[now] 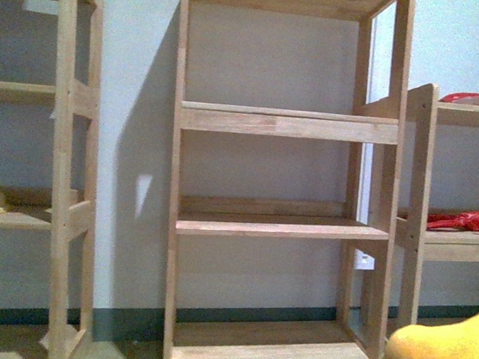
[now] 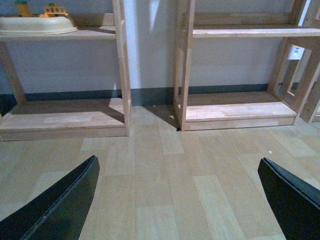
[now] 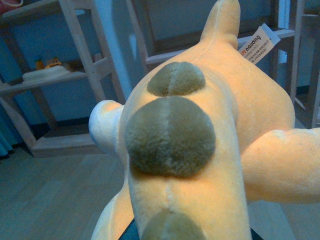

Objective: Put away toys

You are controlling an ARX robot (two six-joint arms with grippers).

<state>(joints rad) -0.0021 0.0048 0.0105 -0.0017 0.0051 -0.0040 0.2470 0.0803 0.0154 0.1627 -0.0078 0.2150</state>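
Observation:
The plush animal (image 3: 200, 150) fills the right wrist view: orange-yellow, with olive round patches down its back, a stubby limb and a white sewn-in tag. My right gripper (image 3: 192, 235) is shut on it, the fingers hidden under the plush. In the front view the same plush animal (image 1: 448, 348) shows at the lower right corner, in front of the right shelf unit. My left gripper (image 2: 180, 200) hangs open over bare floor, its two dark fingers (image 2: 60, 205) far apart with nothing between them.
Three wooden shelf units stand against the blue-grey wall. The left unit (image 1: 15, 217) holds a cream tub (image 2: 35, 24) with small toys. Red items (image 1: 473, 221) lie on the right unit's shelves. Pale plank floor (image 2: 165, 165) lies before the shelves.

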